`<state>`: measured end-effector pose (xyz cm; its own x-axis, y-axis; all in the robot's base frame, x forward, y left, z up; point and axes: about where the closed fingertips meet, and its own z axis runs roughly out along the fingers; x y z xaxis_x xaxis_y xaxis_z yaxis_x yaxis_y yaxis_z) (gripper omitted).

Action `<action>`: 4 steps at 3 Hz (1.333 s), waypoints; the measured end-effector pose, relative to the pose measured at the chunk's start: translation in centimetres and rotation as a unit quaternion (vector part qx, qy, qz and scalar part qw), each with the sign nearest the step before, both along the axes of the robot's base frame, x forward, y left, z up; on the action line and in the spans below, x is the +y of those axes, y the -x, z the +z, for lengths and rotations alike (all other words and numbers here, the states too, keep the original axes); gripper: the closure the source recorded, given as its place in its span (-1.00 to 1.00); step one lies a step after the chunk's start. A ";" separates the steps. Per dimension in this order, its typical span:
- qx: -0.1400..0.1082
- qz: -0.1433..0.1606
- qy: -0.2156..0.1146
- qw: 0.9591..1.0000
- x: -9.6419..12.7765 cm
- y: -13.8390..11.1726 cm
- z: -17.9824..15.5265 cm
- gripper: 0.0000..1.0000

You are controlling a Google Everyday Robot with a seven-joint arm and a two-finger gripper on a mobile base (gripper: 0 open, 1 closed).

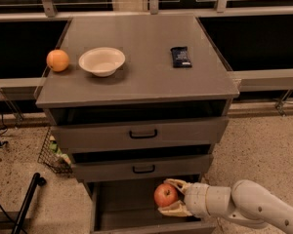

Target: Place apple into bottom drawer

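The red apple point(165, 195) is held between the two pale fingers of my gripper point(171, 197), which is shut on it. The white arm reaches in from the lower right. The apple hangs over the open bottom drawer point(132, 203), the lowest one of the grey cabinet, whose dark inside shows to the left of the apple. The apple is just below the front of the middle drawer point(142, 168).
On the cabinet top point(136, 77) lie an orange point(57, 60) at the left edge, a white bowl point(101, 60) and a dark snack packet point(180, 57). The top drawer point(141, 133) also stands slightly out. A wire basket point(51, 155) and a black pole point(27, 202) are at the left.
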<state>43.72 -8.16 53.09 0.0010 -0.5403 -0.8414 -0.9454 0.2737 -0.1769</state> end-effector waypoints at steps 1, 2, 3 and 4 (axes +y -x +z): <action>0.000 0.000 0.000 1.000 0.0 0.0 -0.1 1.00; 0.000 0.006 -0.009 1.000 0.3 0.2 -2.7 1.00; -0.006 0.013 -0.024 1.000 0.9 0.3 -6.9 1.00; -0.006 0.020 -0.043 0.999 1.8 0.1 -11.2 1.00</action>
